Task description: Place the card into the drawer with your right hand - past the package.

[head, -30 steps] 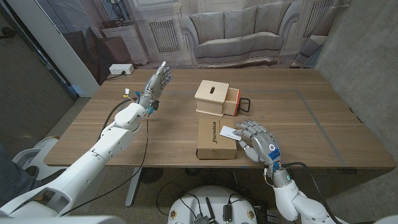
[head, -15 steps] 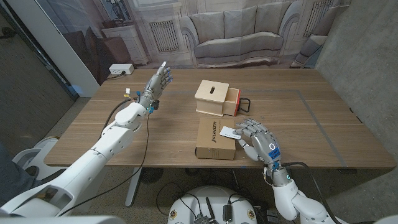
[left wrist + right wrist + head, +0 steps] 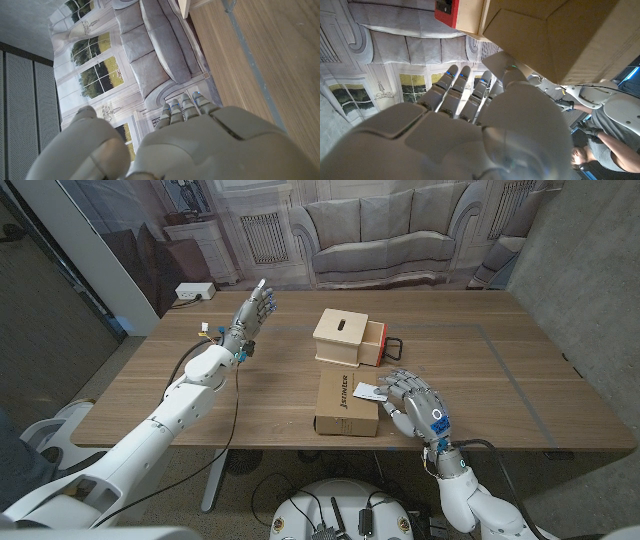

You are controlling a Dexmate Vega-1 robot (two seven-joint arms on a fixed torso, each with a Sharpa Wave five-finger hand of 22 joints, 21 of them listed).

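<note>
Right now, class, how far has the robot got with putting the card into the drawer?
Done: the drawer of the wooden box already stands open. In hand: the right hand touches the white card, which lies on the cardboard package; a firm grip cannot be confirmed. Left: lifting the card, carrying it past the package and placing it inside the drawer.

You can see a wooden table point(image 3: 520, 370) with a thin grey line drawn on its right part. Behind the far edge hangs a big backdrop point(image 3: 330, 230) with a grey sofa and tall windows painted on it. A white power strip point(image 3: 194, 291) sits on the far left corner. A person in a grey sleeve and black gloves point(image 3: 615, 142) is nearby.
</note>
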